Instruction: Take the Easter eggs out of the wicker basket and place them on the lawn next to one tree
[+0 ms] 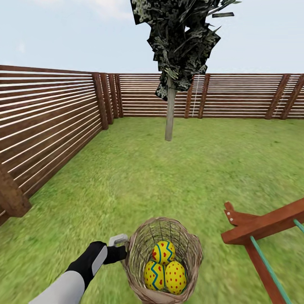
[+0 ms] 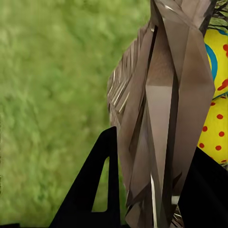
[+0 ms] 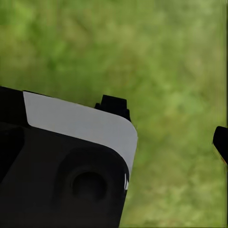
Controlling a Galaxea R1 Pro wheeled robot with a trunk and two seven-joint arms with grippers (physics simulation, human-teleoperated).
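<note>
The wicker basket point(image 1: 139, 253) is low in the head view, right in front of me, held up off the lawn point(image 1: 139, 181). It holds three Easter eggs: one at the back point(image 1: 164, 252), one front left point(image 1: 153, 275) and one front right point(image 1: 175, 277). My left gripper point(image 1: 125, 253) is shut on the basket's left rim. In the left wrist view its black fingers point(image 2: 102, 190) stand on either side of the wicker wall point(image 2: 161, 109), with a yellow egg point(image 2: 216, 128) just inside. The tree point(image 1: 170, 114) with a pale trunk stands far ahead. A black and white robot part point(image 3: 71, 156) blocks the right wrist view.
A slatted wooden fence point(image 1: 50, 122) runs along the left and across the back. A red-brown wooden frame point(image 1: 261, 228) with a teal rod stands close at the lower right. Open grass stretches between the basket and the tree.
</note>
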